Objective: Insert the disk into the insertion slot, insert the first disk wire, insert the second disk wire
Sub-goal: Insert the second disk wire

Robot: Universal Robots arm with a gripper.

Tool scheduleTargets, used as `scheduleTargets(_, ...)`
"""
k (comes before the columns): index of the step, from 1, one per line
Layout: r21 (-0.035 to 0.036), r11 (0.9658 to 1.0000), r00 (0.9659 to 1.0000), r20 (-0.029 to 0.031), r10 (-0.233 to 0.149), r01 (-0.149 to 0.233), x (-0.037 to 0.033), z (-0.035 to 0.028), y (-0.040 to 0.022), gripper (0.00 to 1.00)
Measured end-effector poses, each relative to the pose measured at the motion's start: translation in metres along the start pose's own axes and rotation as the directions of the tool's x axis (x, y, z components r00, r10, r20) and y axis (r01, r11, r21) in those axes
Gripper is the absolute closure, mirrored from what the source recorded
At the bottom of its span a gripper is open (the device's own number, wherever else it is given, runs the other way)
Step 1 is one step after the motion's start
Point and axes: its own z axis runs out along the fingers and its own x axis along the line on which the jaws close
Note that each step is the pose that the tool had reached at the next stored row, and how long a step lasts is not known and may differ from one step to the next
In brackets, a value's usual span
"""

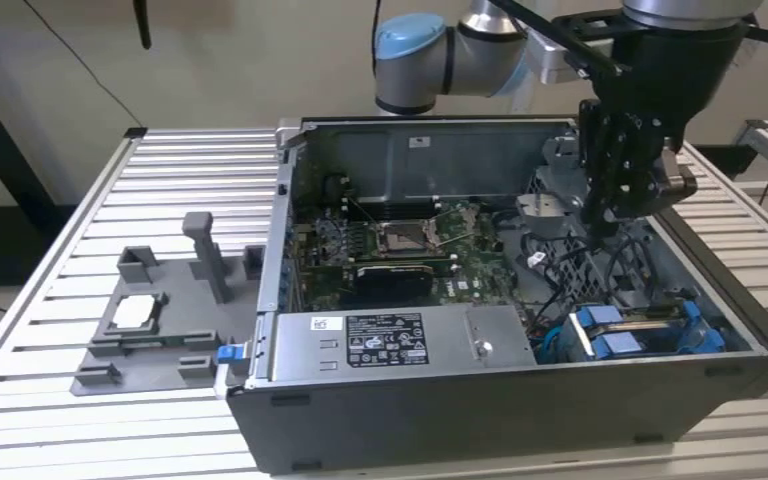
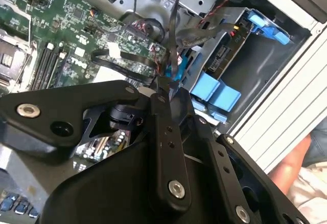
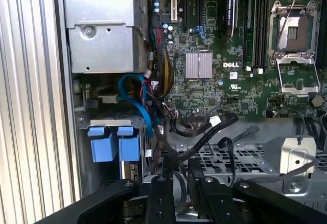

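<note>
Tangled cables partly hide a silver-grey hard drive (image 1: 640, 322) in its bright blue plastic caddy. It sits in the narrow grey metal drive bay (image 1: 699, 336) at the corner of the open black steel computer case (image 1: 491, 420), on the exterior view's right. Nearby, the black gripper (image 3: 179, 177) has its fingers almost closed but empty, near a thin black wire (image 3: 204, 138) beside the green motherboard (image 1: 411, 245).

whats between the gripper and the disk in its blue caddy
Loose black cables and a blue cable lie between the gripper and the disk, as the first wrist view shows.
</note>
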Motion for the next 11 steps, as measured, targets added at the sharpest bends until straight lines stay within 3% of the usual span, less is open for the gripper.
scheduleTargets(5, 0.0036, 0.9999, 0.9993, -0.0344, -0.014, 0.014, -0.0001, 0.0013, 0.0056, 0.73)
scheduleTargets(11, 0.0416, 0.9987, 0.9988, -0.0416, -0.027, 0.029, -0.0031, 0.0057, 0.0102, 0.73)
